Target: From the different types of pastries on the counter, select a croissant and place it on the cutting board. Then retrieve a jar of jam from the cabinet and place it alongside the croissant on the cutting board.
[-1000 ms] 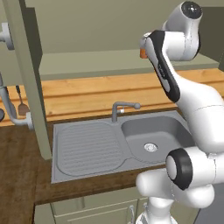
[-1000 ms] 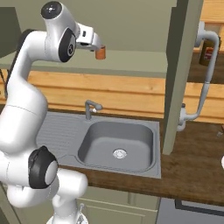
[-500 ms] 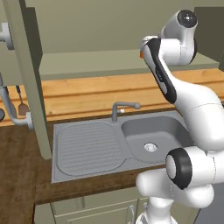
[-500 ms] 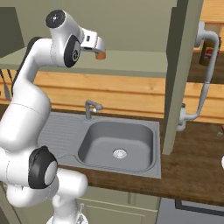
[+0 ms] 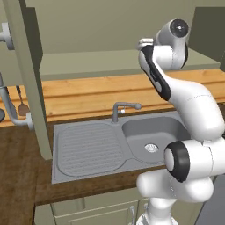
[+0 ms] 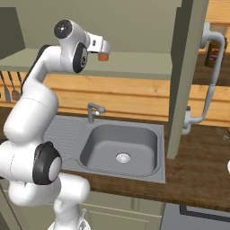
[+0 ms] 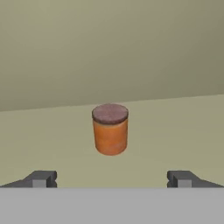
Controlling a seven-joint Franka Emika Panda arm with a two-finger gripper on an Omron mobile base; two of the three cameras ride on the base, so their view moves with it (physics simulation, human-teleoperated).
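I've got the gripper (image 7: 111, 180) spread wide and empty, lined up on the jar (image 7: 110, 129), which stands upright on the cabinet (image 6: 134, 67) shelf just ahead. I judge step 2 barely begun: grasp, carry and placement remain.

No text or label can be read.

In the right base view the jar of jam (image 6: 103, 57) is partly covered by the robot's hand, so only its lower part shows. A cabinet (image 6: 182, 81) panel cuts off the counter (image 6: 211, 157) behind it, and the dark jar (image 6: 213, 56) stands half hidden behind a pale pipe (image 6: 211, 81). In the hand view the fingertips (image 7: 41, 178) show at the bottom.
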